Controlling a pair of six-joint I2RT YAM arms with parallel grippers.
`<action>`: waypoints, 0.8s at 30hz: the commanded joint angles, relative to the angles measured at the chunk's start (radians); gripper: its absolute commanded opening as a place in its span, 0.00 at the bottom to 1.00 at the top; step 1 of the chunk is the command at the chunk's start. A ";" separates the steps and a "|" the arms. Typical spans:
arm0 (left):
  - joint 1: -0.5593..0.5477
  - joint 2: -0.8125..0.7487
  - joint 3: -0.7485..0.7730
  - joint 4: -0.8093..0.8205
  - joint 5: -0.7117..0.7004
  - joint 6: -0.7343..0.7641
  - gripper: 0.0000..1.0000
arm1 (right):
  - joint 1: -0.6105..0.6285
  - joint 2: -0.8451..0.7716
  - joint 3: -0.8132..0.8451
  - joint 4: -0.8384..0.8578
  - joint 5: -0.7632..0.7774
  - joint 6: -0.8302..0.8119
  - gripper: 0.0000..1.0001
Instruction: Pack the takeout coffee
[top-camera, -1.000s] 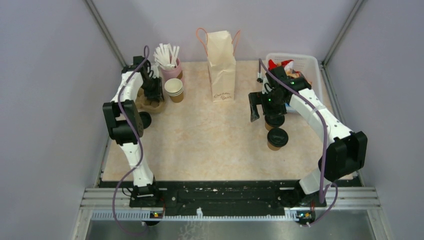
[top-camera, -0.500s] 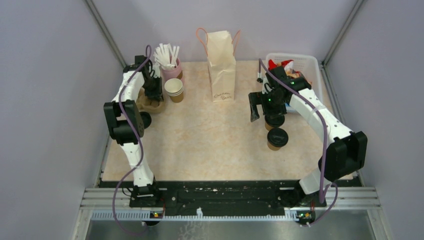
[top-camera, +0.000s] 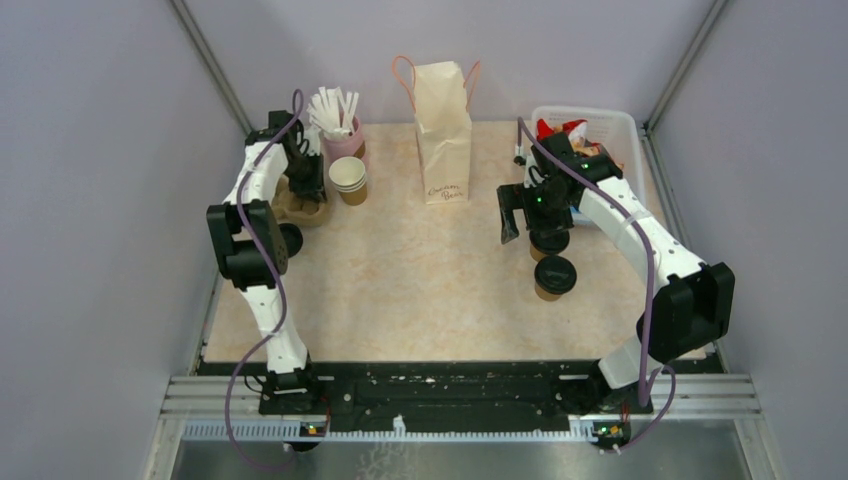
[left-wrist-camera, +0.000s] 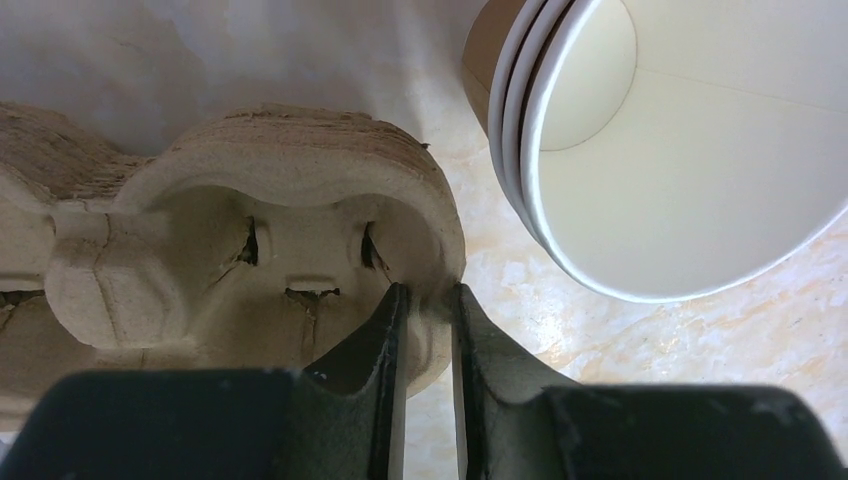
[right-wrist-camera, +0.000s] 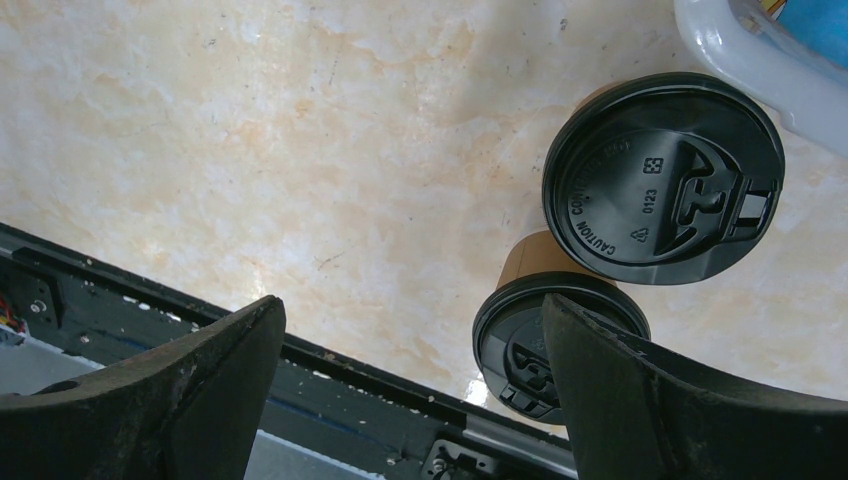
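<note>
The left gripper pinches the edge of the brown cup tray, beside the stack of empty cups. The right gripper is spread wide above a coffee cup and another coffee cup. They stand close together on the table, next to the white bin.

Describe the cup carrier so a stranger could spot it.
From the paper bag at the back, go left past the stacked cups. The cup carrier sits beyond them: a low brown pulp tray, not an upright cup, pinched by the left gripper.
</note>
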 joint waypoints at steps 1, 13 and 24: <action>0.018 -0.075 0.017 0.009 0.076 0.020 0.17 | 0.004 0.005 0.037 0.010 0.006 -0.002 0.99; 0.084 -0.087 -0.024 0.016 0.195 0.005 0.23 | 0.004 0.003 0.035 0.010 0.001 -0.004 0.99; 0.102 -0.064 -0.048 0.015 0.286 -0.015 0.25 | 0.005 0.005 0.033 0.012 0.002 -0.004 0.99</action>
